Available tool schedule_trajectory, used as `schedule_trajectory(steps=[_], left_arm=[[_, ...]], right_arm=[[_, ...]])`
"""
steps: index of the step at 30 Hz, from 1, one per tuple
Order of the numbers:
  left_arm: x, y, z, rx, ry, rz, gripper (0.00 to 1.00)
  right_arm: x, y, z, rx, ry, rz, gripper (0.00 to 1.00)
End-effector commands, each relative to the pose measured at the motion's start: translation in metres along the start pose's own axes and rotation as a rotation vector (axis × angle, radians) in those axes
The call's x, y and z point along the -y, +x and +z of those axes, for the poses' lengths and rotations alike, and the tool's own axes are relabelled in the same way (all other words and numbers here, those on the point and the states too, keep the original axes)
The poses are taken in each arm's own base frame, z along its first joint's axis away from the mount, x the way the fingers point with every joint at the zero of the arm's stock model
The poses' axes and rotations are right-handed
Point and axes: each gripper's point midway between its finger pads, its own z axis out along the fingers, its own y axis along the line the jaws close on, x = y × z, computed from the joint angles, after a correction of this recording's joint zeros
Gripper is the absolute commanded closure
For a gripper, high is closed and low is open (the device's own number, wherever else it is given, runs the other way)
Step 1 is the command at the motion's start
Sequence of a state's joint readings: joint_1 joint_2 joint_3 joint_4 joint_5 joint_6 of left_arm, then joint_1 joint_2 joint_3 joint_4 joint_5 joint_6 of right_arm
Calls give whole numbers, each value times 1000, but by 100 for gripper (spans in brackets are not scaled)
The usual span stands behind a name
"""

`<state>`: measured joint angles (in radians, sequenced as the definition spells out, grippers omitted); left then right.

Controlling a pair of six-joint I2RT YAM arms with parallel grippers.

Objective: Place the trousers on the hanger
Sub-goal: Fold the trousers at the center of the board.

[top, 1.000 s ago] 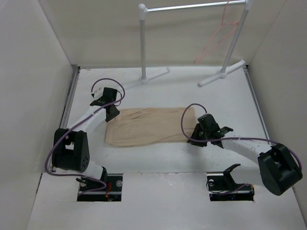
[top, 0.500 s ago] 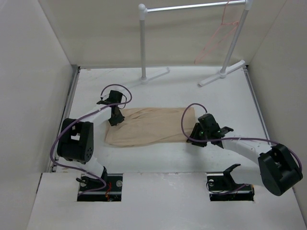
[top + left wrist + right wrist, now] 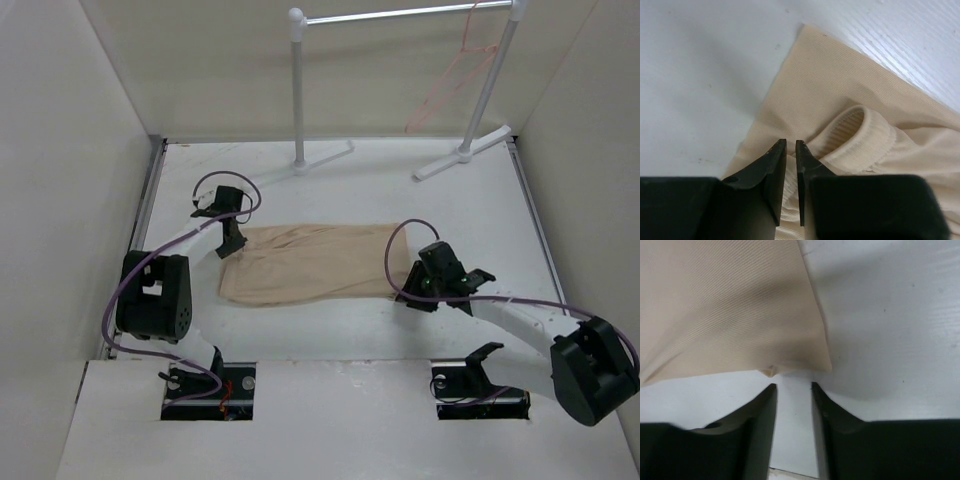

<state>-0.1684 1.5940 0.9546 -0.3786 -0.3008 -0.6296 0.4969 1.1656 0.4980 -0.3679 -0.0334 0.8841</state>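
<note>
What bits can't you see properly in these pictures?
Trousers: each wrist view shows only one end, the rest cut off at the picture edges; in the top view the grippers cover a small part of each end.
Hanger: top view, too thin and faint to trace its hook.
Left fingers: left wrist view, nearly together; their own bulk hides whether cloth is pinched.

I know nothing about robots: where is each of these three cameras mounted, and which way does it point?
Top external: fixed high behind the robot, looking down over the table at the trousers, rack and hanger; left arm and right arm show whole.
Left wrist: on the left arm, looking along the left gripper, nearly shut on the waistband.
Right wrist: on the right arm, looking along the open right gripper at a trouser corner.
Shared: all see trousers and table.
</note>
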Motion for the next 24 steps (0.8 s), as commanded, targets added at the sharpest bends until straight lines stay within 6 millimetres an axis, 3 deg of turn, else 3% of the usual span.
schedule_trajectory(steps=[1, 5, 8, 11, 13, 15, 18, 24], left_arm=[[-15, -7, -6, 40, -41, -22, 82], [-16, -25, -41, 131, 15, -66, 63], [0, -24, -71, 173, 96, -66, 63], [40, 14, -91, 126, 220, -29, 64], [65, 50, -93, 72, 279, -15, 65], [72, 75, -83, 42, 291, -18, 66], [61, 90, -64, 26, 259, -44, 67], [-4, 93, -34, 13, 130, -103, 67]], right_arm=[[-11, -10, -19, 36, -40, -11, 56], [-40, -30, -47, 90, -121, -64, 50], [-61, -49, -54, 129, -179, -99, 70], [-82, -74, -50, 169, -236, -109, 87], [-94, -91, -41, 195, -286, -96, 89], [-96, -96, -27, 180, -295, -64, 90], [-73, -83, -1, 121, -240, 16, 90], [-35, -52, 15, 67, -182, 89, 84]])
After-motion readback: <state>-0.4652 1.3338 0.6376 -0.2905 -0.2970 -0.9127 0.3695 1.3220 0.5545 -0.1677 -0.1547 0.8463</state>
